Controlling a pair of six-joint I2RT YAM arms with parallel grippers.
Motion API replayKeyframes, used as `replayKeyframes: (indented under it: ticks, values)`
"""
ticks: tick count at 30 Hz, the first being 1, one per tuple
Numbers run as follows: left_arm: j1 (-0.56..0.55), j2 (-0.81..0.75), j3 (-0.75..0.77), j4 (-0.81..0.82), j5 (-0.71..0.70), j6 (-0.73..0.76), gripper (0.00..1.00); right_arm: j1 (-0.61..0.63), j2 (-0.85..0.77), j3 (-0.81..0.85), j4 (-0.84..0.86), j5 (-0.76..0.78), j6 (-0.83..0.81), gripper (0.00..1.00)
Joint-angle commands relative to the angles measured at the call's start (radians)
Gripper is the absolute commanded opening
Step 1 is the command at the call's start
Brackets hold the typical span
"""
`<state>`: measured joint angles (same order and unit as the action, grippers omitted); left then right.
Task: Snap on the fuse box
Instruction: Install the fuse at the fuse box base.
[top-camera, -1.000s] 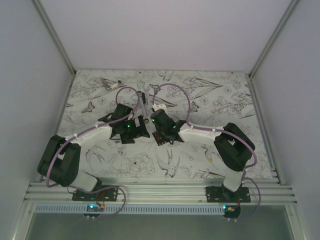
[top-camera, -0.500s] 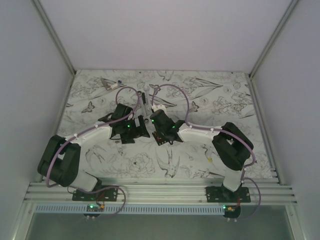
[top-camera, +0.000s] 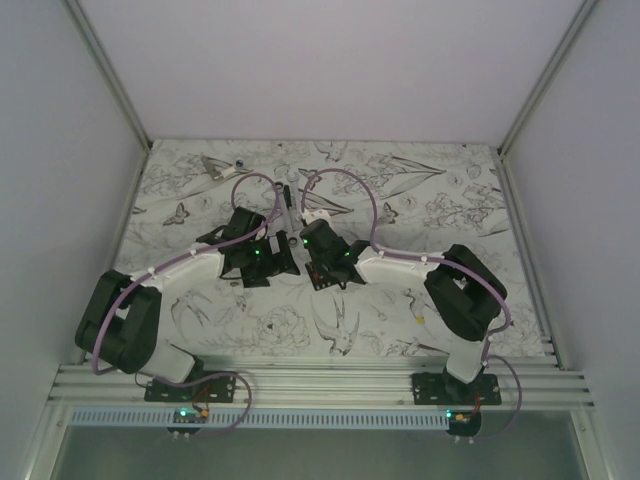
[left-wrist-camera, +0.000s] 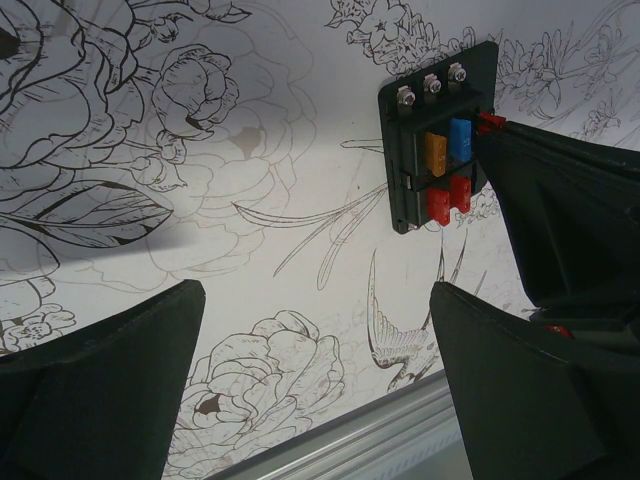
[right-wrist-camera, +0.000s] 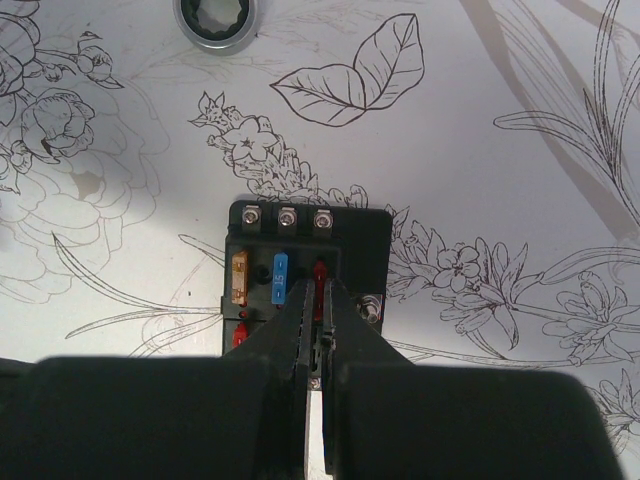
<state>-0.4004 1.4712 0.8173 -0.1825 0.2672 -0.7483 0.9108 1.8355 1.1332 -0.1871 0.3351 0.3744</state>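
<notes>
The fuse box (right-wrist-camera: 355, 245) is a small black square box lying flat on the flowered table cover, with an orange fuse (right-wrist-camera: 239, 278) and a blue fuse (right-wrist-camera: 280, 278) seated in its top. My right gripper (right-wrist-camera: 319, 285) stands over its right-hand slot, shut on a red fuse (right-wrist-camera: 320, 272) whose tip sits at that slot. In the left wrist view the fuse box (left-wrist-camera: 480, 80) lies ahead to the right. My left gripper (left-wrist-camera: 315, 300) hangs open above bare cover beside it, holding nothing. From above, my right gripper partly hides the box.
A metal ring (right-wrist-camera: 215, 15) lies beyond the box. A long grey bar (top-camera: 285, 205) lies behind the grippers, and a small part (top-camera: 215, 165) sits at the back left. A tiny yellow piece (top-camera: 420, 320) lies near the right arm. An aluminium rail (left-wrist-camera: 380, 430) edges the table's front.
The right arm's elbow has shifted slightly to the left. Both grippers stay where they were, with their jaws unchanged.
</notes>
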Motion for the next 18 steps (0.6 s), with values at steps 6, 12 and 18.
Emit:
replayKeyframes:
  ticks: [6,12,18]
  values:
    - [-0.006,0.004,-0.009,-0.014,0.005,-0.012,0.99,0.002,0.06,0.062,-0.078,0.028,0.061,0.0]
    - [-0.006,0.001,-0.012,-0.014,0.006,-0.011,1.0,-0.034,0.111,0.096,-0.167,-0.029,0.077,0.0]
    - [-0.006,0.002,-0.009,-0.012,0.008,-0.01,1.0,-0.045,0.165,0.142,-0.275,-0.102,0.026,0.0]
